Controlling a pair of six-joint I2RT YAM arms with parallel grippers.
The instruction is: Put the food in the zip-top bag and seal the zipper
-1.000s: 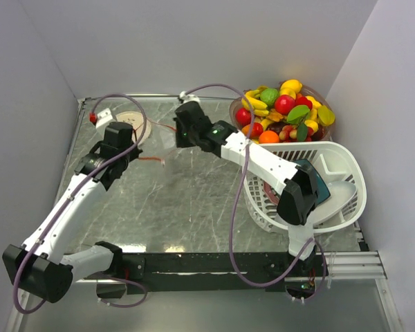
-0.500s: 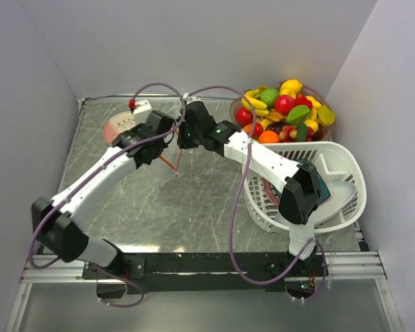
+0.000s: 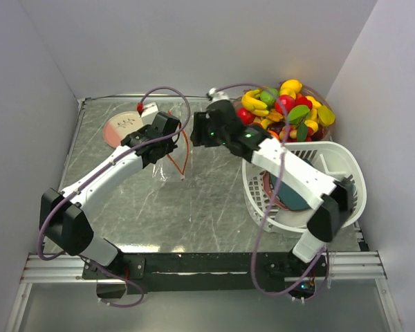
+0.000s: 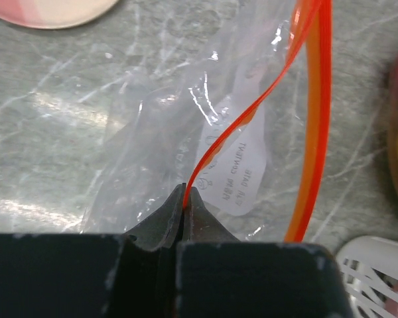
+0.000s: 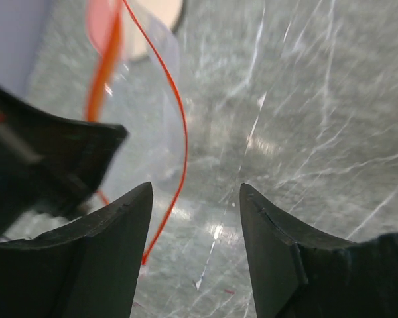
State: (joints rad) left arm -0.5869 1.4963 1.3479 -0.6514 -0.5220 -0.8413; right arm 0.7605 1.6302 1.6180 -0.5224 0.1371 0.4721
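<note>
- The zip-top bag (image 3: 167, 160) is clear, crinkled plastic. It hangs from the left tool just above and left of the middle of the top view, over the grey marbled surface (image 3: 207, 207).
- In the left wrist view a white printed label (image 4: 242, 173) shows through the bag's film.
- The zipper (image 4: 316, 99) is a glossy orange-red strip. One lip runs as a broad band down the right of the left wrist view. The other curls away as a thin line to the lower middle, so the mouth gapes.
- The left tool (image 4: 186, 197) is pressed together, pinching that thin lip of the zipper at its tips.
- The right tool (image 5: 196, 192) is spread and holds nothing. The thin red line passes just beside its finger on the left of the right wrist view.
- The food (image 3: 287, 104), a glossy heap of yellow, red, green and orange pieces, sits at the upper right of the top view, behind the white basket (image 3: 346, 166) and well apart from the bag.
</note>
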